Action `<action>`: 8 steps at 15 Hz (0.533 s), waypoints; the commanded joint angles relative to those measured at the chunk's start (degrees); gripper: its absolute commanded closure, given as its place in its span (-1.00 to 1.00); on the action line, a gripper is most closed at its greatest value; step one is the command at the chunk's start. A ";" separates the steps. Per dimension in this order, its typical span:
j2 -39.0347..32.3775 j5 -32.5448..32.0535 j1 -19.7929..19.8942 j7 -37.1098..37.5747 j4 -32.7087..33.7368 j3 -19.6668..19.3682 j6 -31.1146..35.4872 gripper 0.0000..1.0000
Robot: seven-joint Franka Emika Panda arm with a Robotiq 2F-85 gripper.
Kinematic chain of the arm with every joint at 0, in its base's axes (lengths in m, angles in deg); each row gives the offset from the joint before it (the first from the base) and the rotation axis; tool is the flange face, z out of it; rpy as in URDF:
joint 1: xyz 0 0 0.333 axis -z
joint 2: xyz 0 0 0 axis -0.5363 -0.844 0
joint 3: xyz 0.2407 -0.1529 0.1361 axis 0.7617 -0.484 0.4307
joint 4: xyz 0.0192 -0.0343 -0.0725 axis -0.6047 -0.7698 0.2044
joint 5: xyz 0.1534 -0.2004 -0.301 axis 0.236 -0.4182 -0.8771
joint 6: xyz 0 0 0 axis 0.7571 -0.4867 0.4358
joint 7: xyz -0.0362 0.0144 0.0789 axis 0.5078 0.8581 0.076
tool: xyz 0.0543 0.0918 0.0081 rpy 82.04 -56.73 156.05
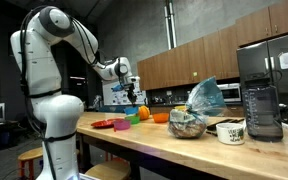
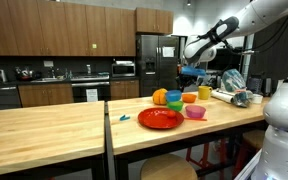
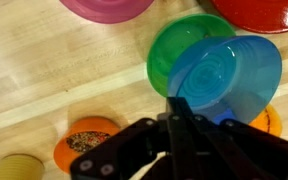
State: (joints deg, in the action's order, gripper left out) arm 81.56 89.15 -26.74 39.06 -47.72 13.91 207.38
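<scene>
In the wrist view my gripper (image 3: 180, 103) is shut on the near rim of a blue bowl (image 3: 229, 72). The bowl hangs above the wooden counter (image 3: 54, 70) and partly covers a green bowl (image 3: 176, 48) below it. In both exterior views the gripper (image 1: 131, 90) (image 2: 190, 72) hovers well above the counter's cluster of dishes, and a bit of blue shows at its tip. An orange bowl (image 3: 84, 145) and a yellow cup (image 3: 19, 167) lie lower left of the fingers.
A red plate (image 2: 160, 118), a pink bowl (image 2: 195, 112), an orange ball (image 2: 160, 97) and a yellow cup (image 2: 204, 92) stand on the counter. Further along are a filled bag (image 1: 188, 125), a mug (image 1: 230, 131) and a water bottle.
</scene>
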 commanded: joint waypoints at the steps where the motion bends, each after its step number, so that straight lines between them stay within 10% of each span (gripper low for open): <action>1: 4.19 0.11 1.26 -2.36 -2.34 -0.74 -1.12 0.99; 8: 9.74 -0.58 5.50 -7.15 -6.52 -4.33 -4.68 0.99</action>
State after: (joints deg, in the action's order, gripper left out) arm 87.59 89.04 -23.27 34.11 -51.65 10.59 204.46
